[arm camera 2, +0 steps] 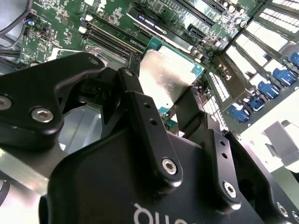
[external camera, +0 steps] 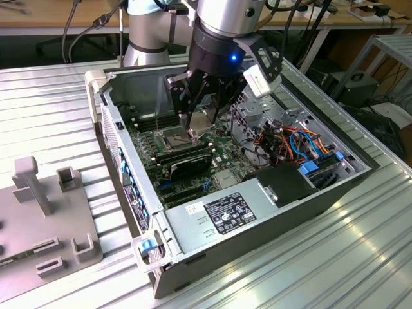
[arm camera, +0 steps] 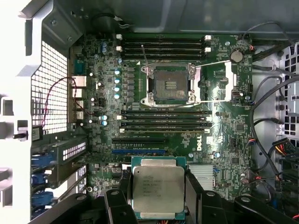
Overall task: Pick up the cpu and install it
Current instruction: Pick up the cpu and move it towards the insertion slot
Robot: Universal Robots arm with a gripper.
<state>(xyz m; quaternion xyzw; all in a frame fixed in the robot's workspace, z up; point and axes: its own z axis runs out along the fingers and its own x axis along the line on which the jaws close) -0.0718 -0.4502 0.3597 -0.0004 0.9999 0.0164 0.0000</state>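
The cpu [arm camera: 158, 189] has a dull silvery metal top; the claw [arm camera: 158, 198] is matt black.

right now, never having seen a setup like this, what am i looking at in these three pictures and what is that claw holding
The silver jointed machine is a robot arm ending in a black two-fingered gripper. The exterior view, from a camera off the arm, shows an open grey metal computer case lying on a ribbed metal table. Both wrist views come from cameras riding on the arm and look into the case at its green circuit board. The gripper holds a small flat square chip with a silvery-grey metal top, the cpu, between its fingers, above the board and apart from the empty square socket.
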